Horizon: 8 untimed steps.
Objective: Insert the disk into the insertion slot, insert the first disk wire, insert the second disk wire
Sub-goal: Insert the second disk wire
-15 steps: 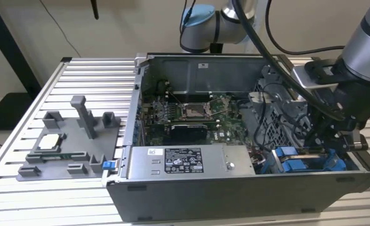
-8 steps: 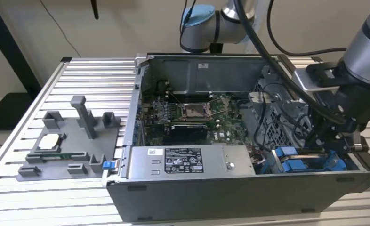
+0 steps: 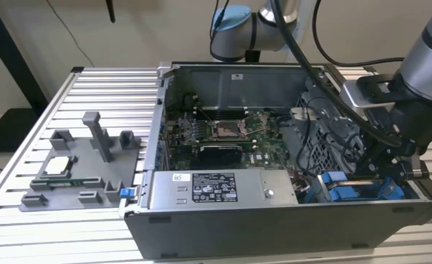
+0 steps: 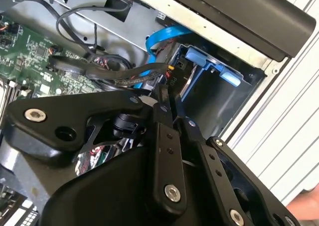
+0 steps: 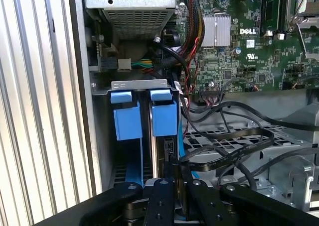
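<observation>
Two blue tabs are marking the insertion slot [image 5: 144,116] at centre-left of the first wrist view, the disk [image 5: 163,146] sitting inside it. My gripper [image 5: 178,178] is pinching narrow on a black wire connector [image 5: 173,161] at the disk's end.

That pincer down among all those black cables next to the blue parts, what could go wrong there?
The pincer sits low in the case beside the blue carrier tabs, with black cables looping close around it. It might snag or tug one of them. The green motherboard lies near too, so a sideways slip could perhaps knock its parts.
</observation>
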{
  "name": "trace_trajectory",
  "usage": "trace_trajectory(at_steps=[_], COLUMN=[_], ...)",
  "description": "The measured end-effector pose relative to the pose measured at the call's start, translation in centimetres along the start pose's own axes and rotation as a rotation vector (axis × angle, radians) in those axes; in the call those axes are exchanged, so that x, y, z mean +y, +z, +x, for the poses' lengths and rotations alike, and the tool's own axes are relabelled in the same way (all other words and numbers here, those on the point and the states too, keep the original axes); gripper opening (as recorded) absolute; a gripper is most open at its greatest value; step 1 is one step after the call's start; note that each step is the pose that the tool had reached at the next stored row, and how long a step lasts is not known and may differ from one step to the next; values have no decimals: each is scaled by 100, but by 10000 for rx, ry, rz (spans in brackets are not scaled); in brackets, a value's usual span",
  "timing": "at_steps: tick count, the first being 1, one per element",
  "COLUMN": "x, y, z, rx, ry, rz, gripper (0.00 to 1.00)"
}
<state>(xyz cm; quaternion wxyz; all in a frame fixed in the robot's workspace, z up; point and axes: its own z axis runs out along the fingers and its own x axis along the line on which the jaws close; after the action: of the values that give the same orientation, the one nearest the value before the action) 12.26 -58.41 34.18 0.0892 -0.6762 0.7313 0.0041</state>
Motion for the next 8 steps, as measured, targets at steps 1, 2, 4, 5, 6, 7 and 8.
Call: trace_trajectory(at_steps=[1, 2, 4, 5, 6, 7, 8], x=[1, 1, 2, 2, 2, 3, 3], y=[5, 8, 14, 16, 19, 23, 26], z=[1, 2, 2, 3, 3, 4, 4], rx=[1, 2, 5, 6, 6, 4, 5], ry=[10, 17, 25, 27, 28, 29, 29], rz=[1, 2, 4, 4, 5, 5, 5], gripper=[0, 0, 0, 0, 0, 0, 0])
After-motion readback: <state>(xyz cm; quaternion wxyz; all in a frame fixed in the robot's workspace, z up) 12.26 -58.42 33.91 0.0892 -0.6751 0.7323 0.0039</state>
